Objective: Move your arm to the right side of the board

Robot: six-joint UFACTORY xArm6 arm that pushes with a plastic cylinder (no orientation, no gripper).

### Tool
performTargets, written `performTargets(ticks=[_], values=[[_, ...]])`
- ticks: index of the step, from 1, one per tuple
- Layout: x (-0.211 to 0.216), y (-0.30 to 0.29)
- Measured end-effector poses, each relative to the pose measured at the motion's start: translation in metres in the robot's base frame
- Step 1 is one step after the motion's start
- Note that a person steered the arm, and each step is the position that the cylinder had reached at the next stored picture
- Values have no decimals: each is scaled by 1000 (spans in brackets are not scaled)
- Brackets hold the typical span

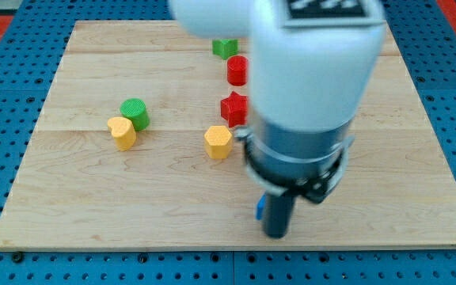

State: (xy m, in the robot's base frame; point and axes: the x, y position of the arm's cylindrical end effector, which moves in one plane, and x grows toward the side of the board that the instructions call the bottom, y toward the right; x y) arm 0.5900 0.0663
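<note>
So my tip (pixel 276 234) is sitting low and a bit right of centre in the frame, on the wooden board (pixel 93 206). No jaws on me, just a plain rod. Nearest block is the yellow hexagon (pixel 218 142), up-left and well apart from my tip.

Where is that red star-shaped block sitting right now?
The red star block sits near the board's middle, just left of the arm's body, below the red round block and above the yellow block.
</note>
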Motion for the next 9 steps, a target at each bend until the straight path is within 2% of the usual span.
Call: performTargets(ticks=[1,2,3,4,9], values=[[-37,47],[-71,61],[-62,95],[-65,106],[-65,118]])
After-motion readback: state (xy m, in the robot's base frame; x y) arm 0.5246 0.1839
